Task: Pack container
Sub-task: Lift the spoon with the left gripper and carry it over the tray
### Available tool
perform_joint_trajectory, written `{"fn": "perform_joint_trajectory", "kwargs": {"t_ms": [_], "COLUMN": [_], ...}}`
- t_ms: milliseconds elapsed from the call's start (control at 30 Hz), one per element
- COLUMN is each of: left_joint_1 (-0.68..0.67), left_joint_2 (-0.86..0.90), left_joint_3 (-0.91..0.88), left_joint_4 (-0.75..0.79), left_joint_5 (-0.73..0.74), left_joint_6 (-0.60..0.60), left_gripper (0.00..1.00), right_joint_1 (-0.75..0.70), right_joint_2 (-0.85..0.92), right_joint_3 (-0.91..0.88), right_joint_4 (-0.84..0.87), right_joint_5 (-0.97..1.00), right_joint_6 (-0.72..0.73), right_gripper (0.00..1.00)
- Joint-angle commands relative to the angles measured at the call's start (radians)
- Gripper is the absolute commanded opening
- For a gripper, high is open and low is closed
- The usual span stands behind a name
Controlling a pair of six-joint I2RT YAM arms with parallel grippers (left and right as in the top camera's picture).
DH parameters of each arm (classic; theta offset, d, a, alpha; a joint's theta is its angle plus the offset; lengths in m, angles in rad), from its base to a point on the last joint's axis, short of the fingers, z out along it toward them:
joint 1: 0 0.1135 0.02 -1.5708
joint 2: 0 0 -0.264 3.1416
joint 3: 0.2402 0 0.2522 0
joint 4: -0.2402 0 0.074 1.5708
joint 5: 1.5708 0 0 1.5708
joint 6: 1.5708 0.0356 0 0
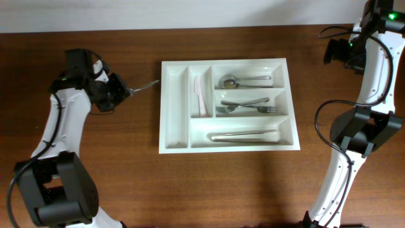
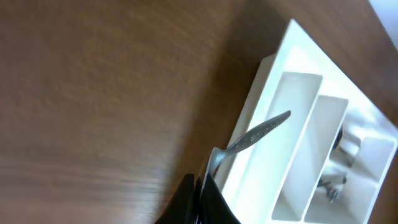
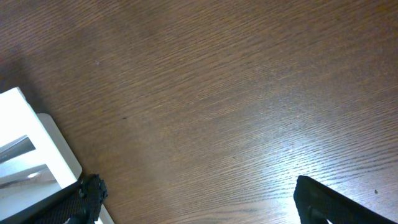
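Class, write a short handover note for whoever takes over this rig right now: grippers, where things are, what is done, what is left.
Left gripper: shut on a metal utensil, its handle pointing at the left edge of the container.
Right gripper: open, empty, above the table right of the container.
Done: white knife, spoon, forks and a long metal piece lie in four compartments.
Left: place the held utensil; the leftmost compartment is empty.
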State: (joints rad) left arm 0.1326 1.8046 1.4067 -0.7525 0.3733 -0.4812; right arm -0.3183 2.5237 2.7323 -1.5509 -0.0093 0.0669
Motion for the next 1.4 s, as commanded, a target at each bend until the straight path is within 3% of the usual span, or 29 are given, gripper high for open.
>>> {"fn": "perform_joint_trajectory", "kwargs": {"t_ms": [0, 367, 767, 1367], "left_joint_1": [-0.087, -0.299, -0.380, -0.462], "left_joint_2": [-0.025, -0.025, -0.024, -0.024], "left_joint_3": [0.018, 0.018, 0.017, 0.017], "left_joint_4": [-0.001, -0.001, -0.095, -0.021], "left_joint_5": [-0.134, -0.367, -0.553, -0.554], "left_joint_6": [-0.283, -0.552, -0.766, -0.813], "left_gripper": [0.02, 0.02, 0.02, 0.02], "right_joint_1": [0.004, 0.004, 0.004, 0.004], "right_joint_2": [-0.019, -0.019, -0.019, -0.019], "right_joint_3": [0.015, 0.015, 0.015, 0.015], "right_joint_4": [-0.001, -0.001, -0.001, -0.001], "right_joint_5": [-0.006, -0.006, -0.006, -0.006], "right_joint_6": [-0.007, -0.007, -0.007, -0.007], "right_gripper": [0.99, 0.99, 0.99, 0.99]}}
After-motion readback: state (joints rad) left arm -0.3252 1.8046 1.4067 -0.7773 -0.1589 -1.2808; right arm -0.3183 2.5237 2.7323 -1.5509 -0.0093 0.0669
